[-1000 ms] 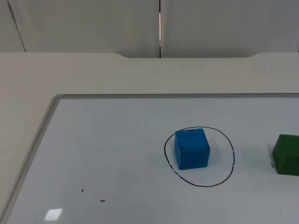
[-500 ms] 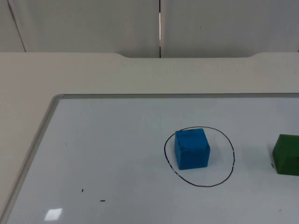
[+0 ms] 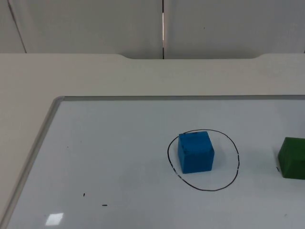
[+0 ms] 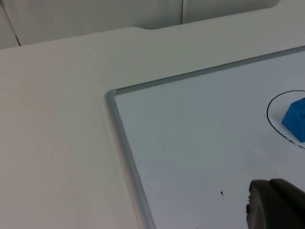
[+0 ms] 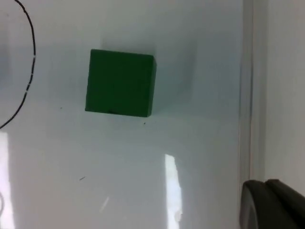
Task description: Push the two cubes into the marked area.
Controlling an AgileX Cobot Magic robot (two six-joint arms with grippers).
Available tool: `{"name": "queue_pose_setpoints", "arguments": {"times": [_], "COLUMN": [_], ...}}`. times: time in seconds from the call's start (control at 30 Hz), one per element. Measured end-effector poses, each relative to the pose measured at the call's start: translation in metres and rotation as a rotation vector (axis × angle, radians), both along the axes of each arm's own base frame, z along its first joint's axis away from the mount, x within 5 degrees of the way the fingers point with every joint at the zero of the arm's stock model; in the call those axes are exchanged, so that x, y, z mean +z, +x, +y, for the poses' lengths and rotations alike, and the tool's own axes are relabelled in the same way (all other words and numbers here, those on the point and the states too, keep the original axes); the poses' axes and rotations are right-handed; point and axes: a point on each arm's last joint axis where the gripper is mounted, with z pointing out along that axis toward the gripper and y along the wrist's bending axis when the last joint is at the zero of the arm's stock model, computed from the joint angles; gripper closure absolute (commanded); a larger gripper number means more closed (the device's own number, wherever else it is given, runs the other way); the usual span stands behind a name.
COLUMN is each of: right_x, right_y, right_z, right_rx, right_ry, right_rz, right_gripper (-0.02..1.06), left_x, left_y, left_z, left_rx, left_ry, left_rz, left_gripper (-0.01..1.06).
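A whiteboard (image 3: pixel 119 157) with a thin metal frame lies flat on the white table top (image 3: pixel 95 76), taking up the lower two thirds of the top view, its rounded far-left corner in the left middle of the frame. A hand-drawn black circle (image 3: pixel 237 162) sits a little right of centre on the board, and the blue cube (image 3: pixel 195 151) stands inside it, toward the circle's left and upper side, its lower left edge close to the line. The green cube (image 3: pixel 291 158) rests on the board at the right edge of the top view, cut off by the frame, outside the circle and apart from it, with bare board between the two cubes. A few small dark specks mark the board toward the lower left of the top view. Beyond the table the grey partition wall (image 3: pixel 95 24) runs across the top of the frame. In the left wrist view the left gripper (image 4: pixel 274 205) hangs over the board near its corner, with the blue cube (image 4: pixel 295 119) and part of the circle (image 4: pixel 269 117) ahead of it; its claw is closed. In the right wrist view the right gripper (image 5: pixel 267 205) hangs near the board's edge rail, the green cube (image 5: pixel 120 82) lying apart from it and beside an arc of the circle (image 5: pixel 29 71); its claw is closed too, and nothing is seen in its grasp.
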Motion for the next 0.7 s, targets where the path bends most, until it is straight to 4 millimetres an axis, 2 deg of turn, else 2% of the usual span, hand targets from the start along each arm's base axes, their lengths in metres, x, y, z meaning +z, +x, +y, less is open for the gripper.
{"name": "queue_pose_setpoints", "arguments": {"times": [0.1,0.2,0.23,0.4,0.57,0.7], "right_x": [-0.012,-0.033,-0.033,-0.058,-0.071,-0.092], "right_y": [0.009,0.023,0.023,0.039,0.051,0.063], "right_z": [0.001,0.002,0.002,0.003,0.004,0.006], "right_rx": [-0.004,-0.008,-0.008,-0.008,-0.019,-0.034], "right_ry": [-0.001,-0.003,-0.003,-0.006,0.0,0.012], "right_rz": [0.025,0.067,0.067,0.106,0.139,0.156], "right_gripper": [1.05,1.05,1.05,1.05,1.05,1.05], "left_x": [0.0,0.0,0.0,0.0,0.0,0.0], "left_y": [0.0,0.0,0.0,0.0,0.0,0.0], "left_z": [0.0,0.0,0.0,0.0,0.0,0.0], "left_rx": [0.001,0.001,0.001,0.001,0.001,0.001], "left_ry": [0.002,0.002,0.002,0.002,0.002,0.002], "left_rz": [0.0,0.0,0.0,0.0,0.0,0.0], "left_gripper": [1.05,1.05,1.05,1.05,1.05,1.05]}}
